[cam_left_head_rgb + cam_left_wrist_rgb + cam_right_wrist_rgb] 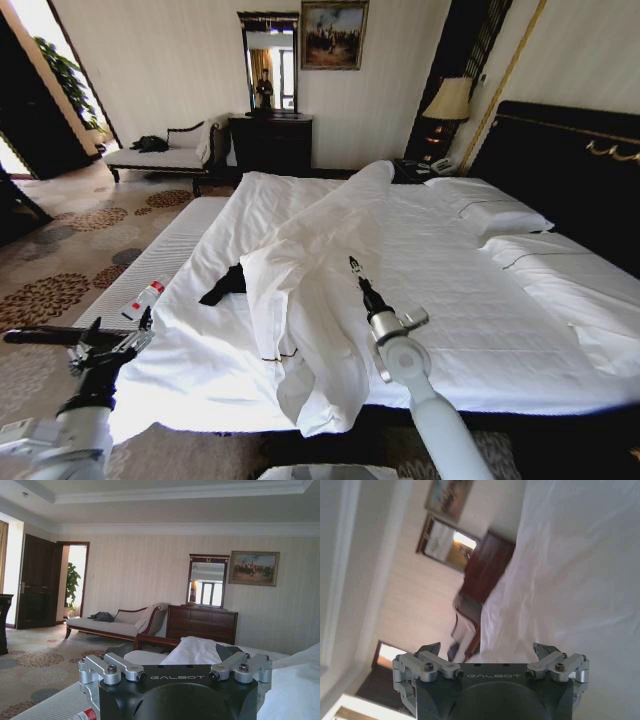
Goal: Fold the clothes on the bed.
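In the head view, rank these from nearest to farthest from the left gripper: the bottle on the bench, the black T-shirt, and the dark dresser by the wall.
Measured from the left gripper, low at the robot's left:
1. Bottle, just ahead on the white bench.
2. Black T-shirt, farther right on the bed, partly under the duvet.
3. Dark dresser, against the far wall under the mirror.

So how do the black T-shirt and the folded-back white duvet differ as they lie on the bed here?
The black cotton T-shirt is small and dark; the white duvet is large and pale. The T-shirt lies low and crumpled near the bed's left side, partly tucked under the duvet's edge; the duvet is heaped in a long ridge down the middle. The open right gripper is at the duvet; the open left gripper is beyond the bed's edge. Both rest rumpled on the bed.
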Controlling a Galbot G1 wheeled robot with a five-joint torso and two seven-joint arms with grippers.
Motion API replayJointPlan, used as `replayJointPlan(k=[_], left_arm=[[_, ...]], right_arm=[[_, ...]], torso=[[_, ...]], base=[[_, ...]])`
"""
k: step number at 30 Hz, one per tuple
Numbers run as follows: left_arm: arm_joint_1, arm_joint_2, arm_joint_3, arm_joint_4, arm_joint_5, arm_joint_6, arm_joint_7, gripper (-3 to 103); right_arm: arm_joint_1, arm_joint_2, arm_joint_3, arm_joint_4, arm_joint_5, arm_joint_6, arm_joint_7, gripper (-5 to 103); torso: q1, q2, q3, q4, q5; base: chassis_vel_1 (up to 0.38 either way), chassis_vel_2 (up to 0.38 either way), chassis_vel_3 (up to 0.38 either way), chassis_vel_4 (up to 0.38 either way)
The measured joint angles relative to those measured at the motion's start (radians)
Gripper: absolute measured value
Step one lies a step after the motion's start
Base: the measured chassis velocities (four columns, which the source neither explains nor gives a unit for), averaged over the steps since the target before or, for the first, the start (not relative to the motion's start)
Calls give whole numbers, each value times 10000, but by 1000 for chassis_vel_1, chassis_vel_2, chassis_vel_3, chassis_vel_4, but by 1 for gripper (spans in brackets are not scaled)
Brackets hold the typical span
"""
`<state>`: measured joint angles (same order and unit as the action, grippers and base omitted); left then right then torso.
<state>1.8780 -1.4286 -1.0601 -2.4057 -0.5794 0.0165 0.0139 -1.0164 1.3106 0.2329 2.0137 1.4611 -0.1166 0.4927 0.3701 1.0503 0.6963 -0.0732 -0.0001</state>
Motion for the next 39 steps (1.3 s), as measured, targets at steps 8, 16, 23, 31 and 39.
replayJointPlan(k=[8,16,23,31,39], left_arm=[[-65,-125,91,45,124,-3,2,100],[-125,-203,114,157,221,-31,2,100],[-77,-240,138,168,303,-70,0,100],[-93,-251,288,237,432,-124,0,100],[-146,-214,320,420,462,-212,0,100]], right_arm=[[1503,367,-1087,-1618,639,-611,803,100],[2509,712,-1814,-2411,510,-697,846,100],[3850,1074,-2396,-3736,224,-662,660,100],[4564,1384,-2966,-4869,4,-666,438,100],[5392,1978,-3441,-6074,-407,-673,177,100]], torso=[[1,0,0,0,1],[0,1,0,0,0],[0,2,0,0,1],[-1,2,-1,0,0],[-1,1,-1,0,0]], base=[[0,0,0,0],[0,0,0,0],[0,0,0,0],[0,0,0,0],[0,0,0,0]])
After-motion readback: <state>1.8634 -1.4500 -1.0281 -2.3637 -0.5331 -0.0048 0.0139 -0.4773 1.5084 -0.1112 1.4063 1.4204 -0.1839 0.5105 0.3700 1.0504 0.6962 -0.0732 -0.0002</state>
